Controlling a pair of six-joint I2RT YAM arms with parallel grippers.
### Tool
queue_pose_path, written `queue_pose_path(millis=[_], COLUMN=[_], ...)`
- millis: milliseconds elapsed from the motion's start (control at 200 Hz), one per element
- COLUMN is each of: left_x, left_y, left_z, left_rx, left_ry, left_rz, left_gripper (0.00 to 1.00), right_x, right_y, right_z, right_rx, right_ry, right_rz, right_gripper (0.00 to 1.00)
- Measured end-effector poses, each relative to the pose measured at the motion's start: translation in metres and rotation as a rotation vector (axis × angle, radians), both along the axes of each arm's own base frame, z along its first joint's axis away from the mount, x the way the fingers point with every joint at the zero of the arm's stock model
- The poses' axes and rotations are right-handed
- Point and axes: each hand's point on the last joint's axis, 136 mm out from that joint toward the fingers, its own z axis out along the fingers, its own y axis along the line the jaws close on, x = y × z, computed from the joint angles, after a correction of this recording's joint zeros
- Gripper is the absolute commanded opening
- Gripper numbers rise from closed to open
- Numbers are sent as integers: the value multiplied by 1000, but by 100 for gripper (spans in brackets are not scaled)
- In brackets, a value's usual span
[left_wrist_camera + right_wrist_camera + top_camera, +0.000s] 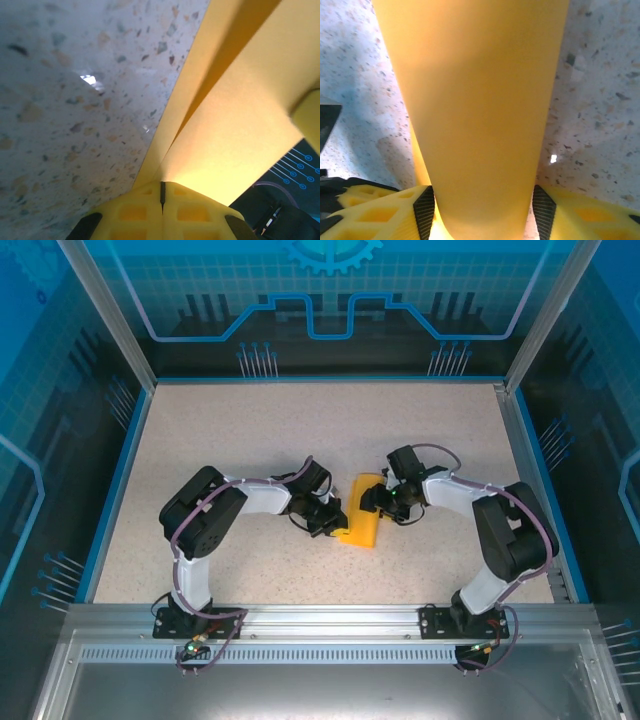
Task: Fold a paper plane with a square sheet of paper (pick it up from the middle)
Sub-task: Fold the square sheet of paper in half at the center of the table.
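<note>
Mid-table, left end effector (162, 192) pinching paper (360, 528), right end effector (482, 205) spread astride it

The desk (250, 430) in front of me is a pale, speckled slab inside a blue rim (320, 379). Near its middle, slightly toward 5 o'clock, is the folded orange-yellow square sheet of paper (360, 522), its long axis running 12 to 6. Whether it lies flat I cannot tell.

Speckled beige table (250, 440); blue rim (121, 480) around it; gear-printed backdrop (330, 255) behind; aluminium rail (320, 615) in front.
</note>
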Motion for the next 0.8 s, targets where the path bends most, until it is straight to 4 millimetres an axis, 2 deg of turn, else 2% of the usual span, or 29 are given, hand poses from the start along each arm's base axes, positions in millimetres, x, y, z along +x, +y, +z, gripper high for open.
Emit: queue_pose_path(millis=[215,360,445,650,725,800], left_x=[0,1,2,20,28,32], left_y=[-1,-1,1,9,16,25], left_z=[0,5,15,58,64,60], left_rx=[6,8,10,-29,-30,-16], left_ry=[-1,-13,-33,-147,-172,-171], left_rz=[1,2,3,43,74,99], left_gripper=[13,25,31,32,32,31], right_x=[0,0,0,0,0,-1], right_y=[-2,-3,-3,-2,-1,0], right_z=[-5,-6,-6,-7,-9,-10], right_rx=[-5,-13,-18,-65,-101,-134], right_ry=[20,40,47,70,78,86], right_rz=[-7,-8,-3,23,35,46], right_gripper=[52,52,52,54,54,55])
